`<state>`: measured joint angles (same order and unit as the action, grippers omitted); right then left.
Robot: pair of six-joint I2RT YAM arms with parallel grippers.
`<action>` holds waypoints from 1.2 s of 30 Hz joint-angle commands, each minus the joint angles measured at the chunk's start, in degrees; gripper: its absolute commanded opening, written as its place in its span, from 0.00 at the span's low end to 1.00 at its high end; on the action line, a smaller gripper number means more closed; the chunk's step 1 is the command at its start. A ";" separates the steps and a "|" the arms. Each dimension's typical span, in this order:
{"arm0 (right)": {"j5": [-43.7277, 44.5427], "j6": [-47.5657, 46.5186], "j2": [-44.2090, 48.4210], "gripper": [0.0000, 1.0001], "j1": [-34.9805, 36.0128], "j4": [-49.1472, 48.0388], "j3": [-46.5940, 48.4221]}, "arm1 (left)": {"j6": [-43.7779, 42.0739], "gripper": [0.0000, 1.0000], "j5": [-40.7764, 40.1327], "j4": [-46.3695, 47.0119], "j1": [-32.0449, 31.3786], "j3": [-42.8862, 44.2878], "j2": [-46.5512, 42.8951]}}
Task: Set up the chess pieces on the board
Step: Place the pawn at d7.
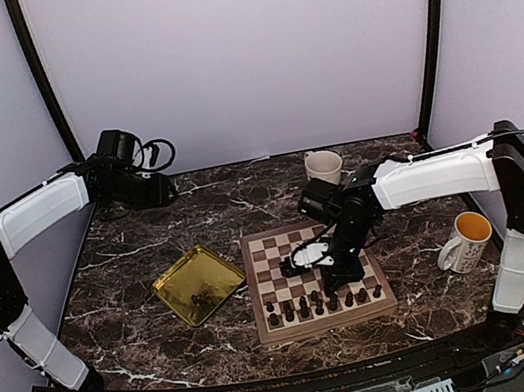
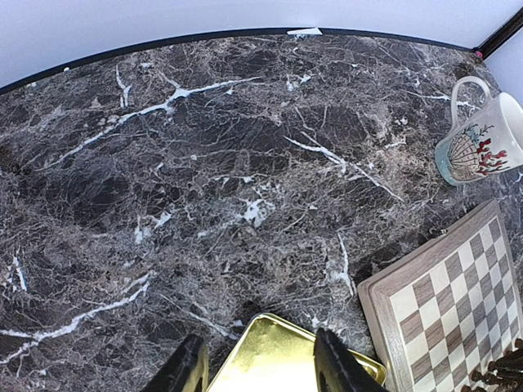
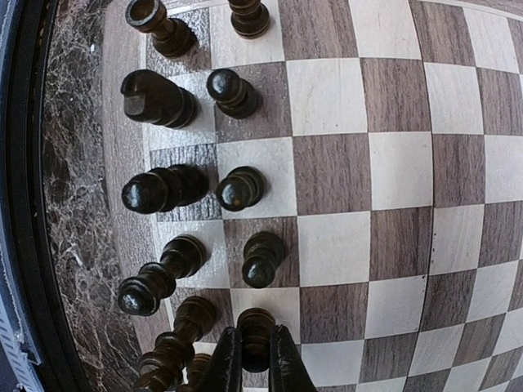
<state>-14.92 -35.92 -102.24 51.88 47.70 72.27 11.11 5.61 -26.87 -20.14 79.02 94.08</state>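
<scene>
Right gripper (image 3: 255, 347) clenched on a dark piece (image 3: 255, 320), seemingly a pawn, at the board's (image 1: 270, 253) near edge.
Other chess pieces (image 1: 316, 302) stand in two rows along that edge. The left gripper (image 2: 257, 343) hangs released, fingers apart, by the tabletop's (image 2: 245, 163) far-left corner.

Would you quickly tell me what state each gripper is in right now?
Left gripper: open, holding nothing.
Right gripper: closed on a dark chess piece.
</scene>
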 commanded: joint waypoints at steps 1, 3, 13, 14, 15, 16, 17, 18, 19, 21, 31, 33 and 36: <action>1.18 0.58 -1.16 0.07 0.51 -1.29 0.05 | -0.84 0.46 0.90 -1.34 -0.16 0.35 -0.35; 1.37 0.50 -1.49 0.08 0.51 -1.21 0.14 | -0.83 0.46 0.98 -1.34 -0.16 0.36 -0.31; 1.82 0.76 -1.76 0.15 0.59 -1.46 -0.13 | -0.93 0.46 1.08 -1.43 -0.10 0.39 -0.06; 1.78 0.81 -1.66 0.16 0.59 -1.45 -0.11 | -0.94 0.46 1.07 -1.38 -0.13 0.42 -0.08; 1.66 0.86 -1.55 0.18 0.59 -1.28 -0.05 | -0.93 0.46 1.10 -1.42 -0.14 0.45 -0.04; 1.46 0.88 -1.34 0.19 0.59 -1.03 0.12 | -1.00 0.47 1.11 -1.43 -0.16 0.45 -0.04; 1.14 0.93 -1.16 0.20 0.59 -0.60 0.38 | -0.93 0.46 1.12 -1.50 -0.14 0.43 0.00; 0.67 0.92 -0.88 0.20 0.55 -0.06 0.67 | -1.01 0.46 1.08 -1.47 -0.15 0.43 -0.03; 0.23 0.75 -0.55 0.22 0.51 0.54 0.94 | -1.01 0.47 1.13 -1.51 -0.14 0.44 0.00; -0.72 0.55 0.29 0.24 0.38 1.54 1.63 | -1.02 0.47 1.10 -1.47 -0.11 0.44 -0.04; -4.13 -0.18 5.30 0.26 -5.08 3.59 4.87 | -1.90 0.43 0.23 -10.22 -1.46 5.33 4.18; -5.36 -0.15 7.13 0.26 -7.01 2.00 3.66 | -1.82 0.40 -0.65 -13.81 -2.55 6.54 4.57; -7.46 0.42 10.16 0.26 -10.36 -1.37 0.04 | 0.20 0.38 -1.87 -16.70 -3.75 3.67 2.83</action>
<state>-18.55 -35.62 -96.57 45.17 49.78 75.35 9.98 5.41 -35.11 -22.06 83.53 99.24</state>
